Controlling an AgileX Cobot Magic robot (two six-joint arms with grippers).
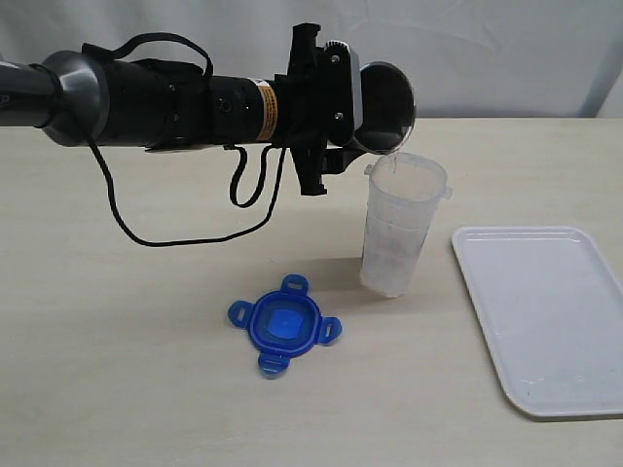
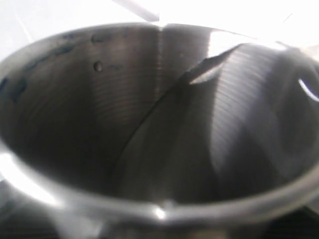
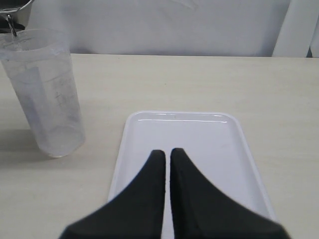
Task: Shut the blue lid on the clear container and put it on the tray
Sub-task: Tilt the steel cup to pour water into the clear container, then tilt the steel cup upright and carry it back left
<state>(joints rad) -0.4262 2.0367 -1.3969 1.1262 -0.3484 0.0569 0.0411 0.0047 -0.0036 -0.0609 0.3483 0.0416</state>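
The clear container (image 1: 397,238) stands upright and uncovered on the table, left of the tray (image 1: 545,311). The blue lid (image 1: 285,325) lies flat on the table in front and to the left of it. My left gripper (image 1: 338,107) is shut on a grey steel cup (image 1: 386,107), which is tipped on its side with its mouth over the container's rim. The cup's inside (image 2: 149,124) fills the left wrist view. A thin stream falls from the cup's lip into the container (image 3: 47,94). My right gripper (image 3: 167,152) is shut and empty, over the near part of the tray (image 3: 199,129).
The left arm stretches in from the left, above the table, and a black cable (image 1: 185,238) loops down from it. A white backdrop closes off the table's far edge. The tray lies near the right edge of the exterior view.
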